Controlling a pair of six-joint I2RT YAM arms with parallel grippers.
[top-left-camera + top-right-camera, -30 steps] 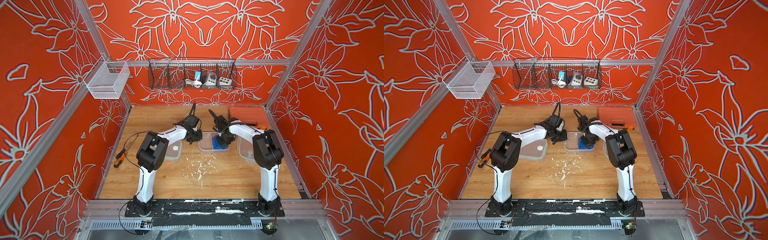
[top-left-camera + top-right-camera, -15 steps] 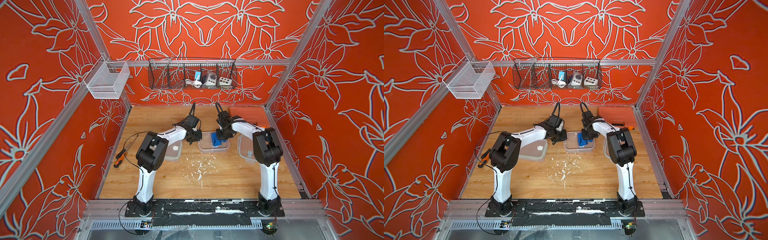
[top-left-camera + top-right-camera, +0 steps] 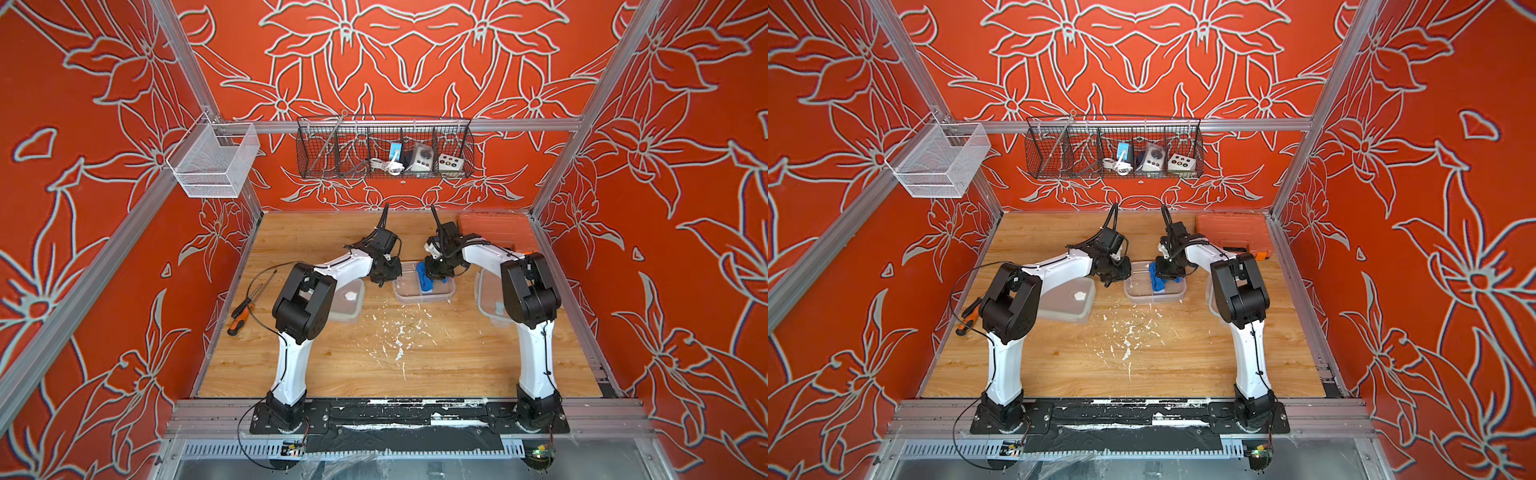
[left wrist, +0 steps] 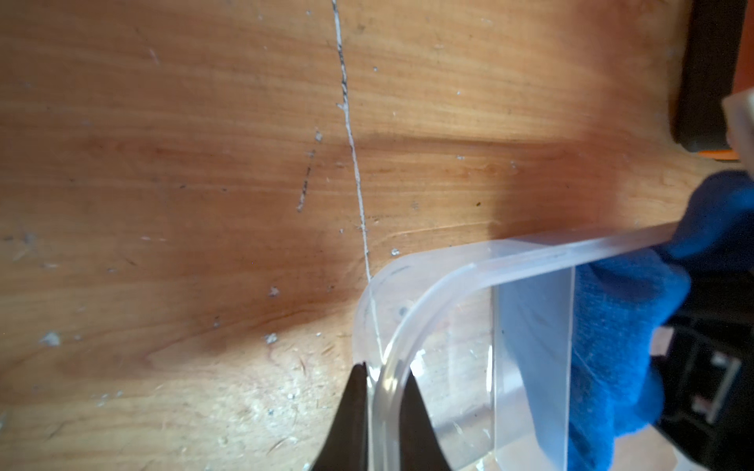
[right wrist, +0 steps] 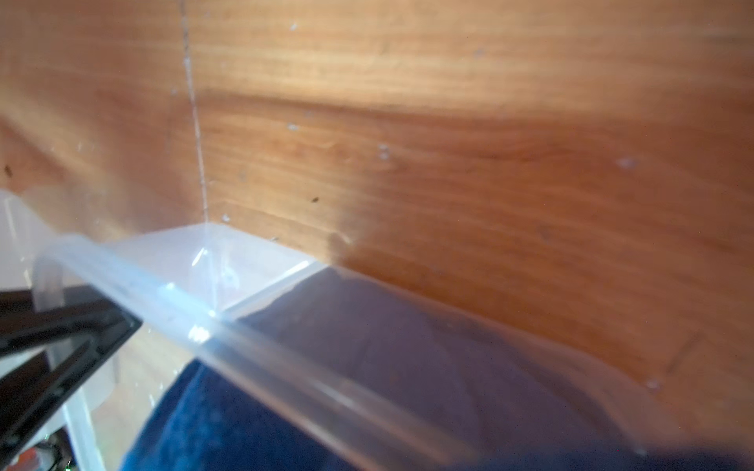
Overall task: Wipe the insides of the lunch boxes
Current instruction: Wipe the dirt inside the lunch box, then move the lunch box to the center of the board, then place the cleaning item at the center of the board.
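The lunch box (image 4: 530, 250) is running off my left wrist view's edge — the blue cloth (image 5: 245, 428) is blurring, cropped, in my right.

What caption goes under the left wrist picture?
Left jaws pinch the clear lunch box by its rim, blue cloth inside.

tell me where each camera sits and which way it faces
Top views: high in front, looking down and back over the table; left arm and right arm show whole.
Left wrist: on the left arm, looking along the left claw, shut on the box rim.
Right wrist: on the right arm, looking over that rim at the table; nothing of its arm clear.
Shared: both wrist views show box, cloth.
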